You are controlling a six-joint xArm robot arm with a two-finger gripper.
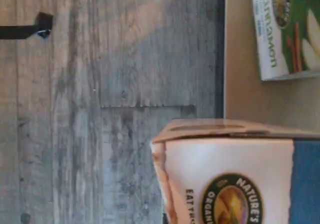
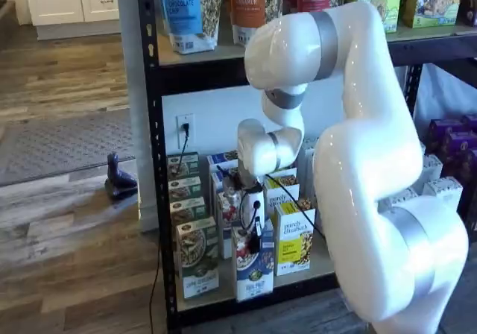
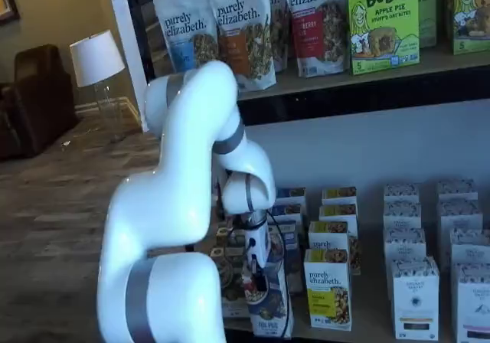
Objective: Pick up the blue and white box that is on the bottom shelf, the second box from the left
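Blue and white box (image 2: 254,268): upright at the front edge of the bottom shelf (image 2: 223,293), just beside the green-and-white box (image 2: 197,258) on one side and the yellow-and-white box (image 2: 293,238) on the other. Gripper (image 2: 253,233): at the box's top, a finger reaching down over its front face, its fingers' state cannot be told. Wrist view: box top (image 1: 235,176) close under the camera, over the shelf's front edge.

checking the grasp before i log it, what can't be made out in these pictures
- End effector: in both shelf views its fingers are small and dark against the blue and white box; open or shut is unclear.
- Wrist view: the box is cut off by the picture's edge.
- Box print: too small to read in both shelf views.
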